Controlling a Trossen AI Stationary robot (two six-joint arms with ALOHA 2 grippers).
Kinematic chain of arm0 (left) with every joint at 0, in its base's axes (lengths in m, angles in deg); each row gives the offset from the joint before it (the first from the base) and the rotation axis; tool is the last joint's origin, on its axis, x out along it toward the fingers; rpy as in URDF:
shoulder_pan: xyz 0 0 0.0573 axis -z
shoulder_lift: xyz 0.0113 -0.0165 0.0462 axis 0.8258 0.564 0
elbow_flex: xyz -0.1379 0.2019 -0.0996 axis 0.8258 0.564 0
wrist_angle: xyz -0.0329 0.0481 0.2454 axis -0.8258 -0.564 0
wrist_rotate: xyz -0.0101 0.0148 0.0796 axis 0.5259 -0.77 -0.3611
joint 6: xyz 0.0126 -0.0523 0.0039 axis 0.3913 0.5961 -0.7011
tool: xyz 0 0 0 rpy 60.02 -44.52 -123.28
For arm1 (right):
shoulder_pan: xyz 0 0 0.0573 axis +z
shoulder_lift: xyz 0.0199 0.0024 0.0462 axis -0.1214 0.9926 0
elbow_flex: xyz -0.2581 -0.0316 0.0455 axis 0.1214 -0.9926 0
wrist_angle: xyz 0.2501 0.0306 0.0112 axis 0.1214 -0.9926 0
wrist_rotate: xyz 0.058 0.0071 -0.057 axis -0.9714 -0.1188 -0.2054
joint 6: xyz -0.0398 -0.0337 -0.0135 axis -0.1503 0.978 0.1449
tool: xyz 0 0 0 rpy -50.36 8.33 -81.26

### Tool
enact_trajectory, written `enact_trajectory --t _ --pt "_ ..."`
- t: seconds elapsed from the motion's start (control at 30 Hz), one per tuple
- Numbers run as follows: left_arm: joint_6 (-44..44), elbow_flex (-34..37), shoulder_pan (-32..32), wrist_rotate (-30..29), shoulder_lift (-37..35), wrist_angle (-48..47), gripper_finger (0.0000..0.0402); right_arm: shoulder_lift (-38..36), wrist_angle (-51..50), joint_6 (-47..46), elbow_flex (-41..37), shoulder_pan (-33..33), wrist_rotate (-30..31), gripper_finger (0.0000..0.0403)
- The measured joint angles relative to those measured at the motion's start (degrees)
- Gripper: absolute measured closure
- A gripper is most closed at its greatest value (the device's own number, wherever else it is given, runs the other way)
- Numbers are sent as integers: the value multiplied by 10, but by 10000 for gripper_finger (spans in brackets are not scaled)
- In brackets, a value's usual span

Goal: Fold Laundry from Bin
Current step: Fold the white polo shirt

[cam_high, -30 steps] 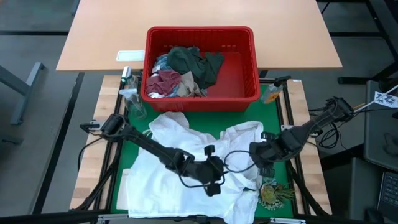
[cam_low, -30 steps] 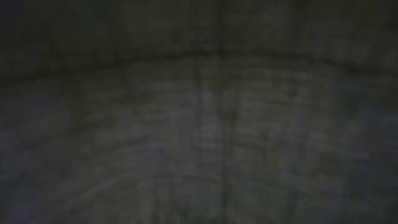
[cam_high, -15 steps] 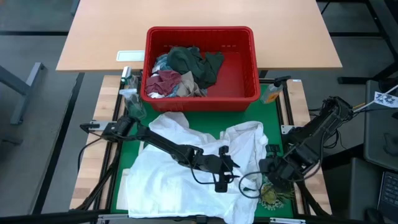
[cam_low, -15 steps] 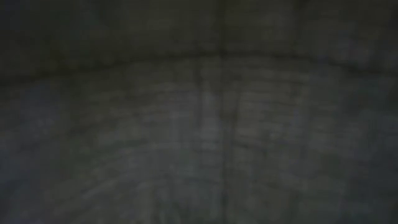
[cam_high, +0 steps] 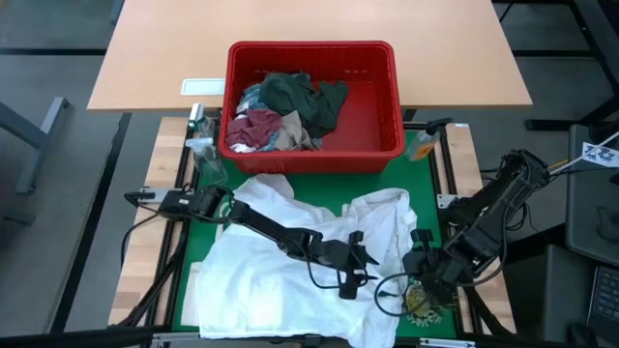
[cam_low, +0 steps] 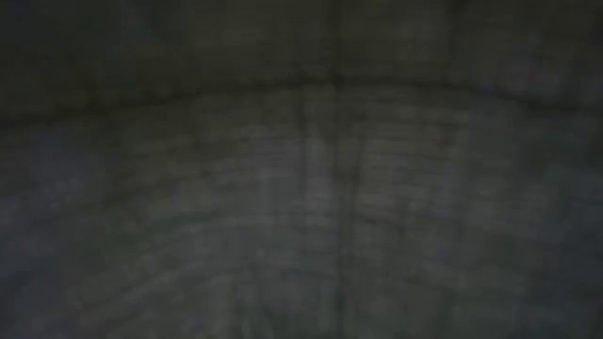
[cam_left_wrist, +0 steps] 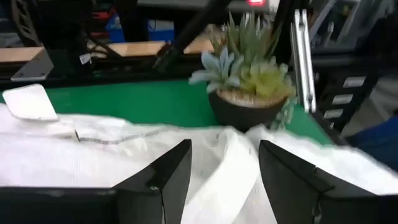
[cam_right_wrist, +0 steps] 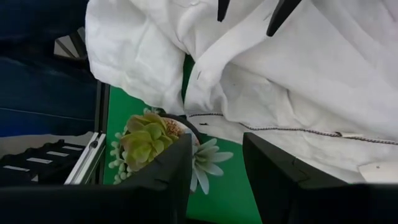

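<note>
Left end effector (cam_high: 356, 274) is hovering low over the white garment (cam_high: 261, 275) near the middle-front of the green mat (cam_high: 319, 188), fingers spread apart, nothing between them; in the left wrist view its fingers (cam_left_wrist: 163, 180) are sitting just above a raised fold of the white cloth (cam_left_wrist: 93, 162). Right end effector (cam_high: 423, 271) is sitting at the right front corner of the mat, just beside the small potted succulent (cam_high: 423, 300), fingers parted and not gripping anything; right wrist view is showing the plant (cam_right_wrist: 155, 146) and the white cloth edge (cam_right_wrist: 298, 93) ahead of it, with the other arm's fingertips (cam_right_wrist: 283, 12) poking in over the cloth. White garment is lying spread and rumpled over most of the mat on the tabletop (cam_high: 135, 280), in front of the red bin (cam_high: 387, 106). Bin is holding the rest of the laundry: dark green piece (cam_high: 300, 97), maroon piece (cam_high: 256, 126), some beige (cam_high: 298, 140), all bunched to its left side. Low view is dark, nothing readable
</note>
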Motion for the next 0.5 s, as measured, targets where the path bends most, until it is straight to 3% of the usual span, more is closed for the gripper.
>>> enact_trajectory --t 0.5 --pt "-24 0 -18 2 0 -90 221 0 2 0 0 0 0 259"
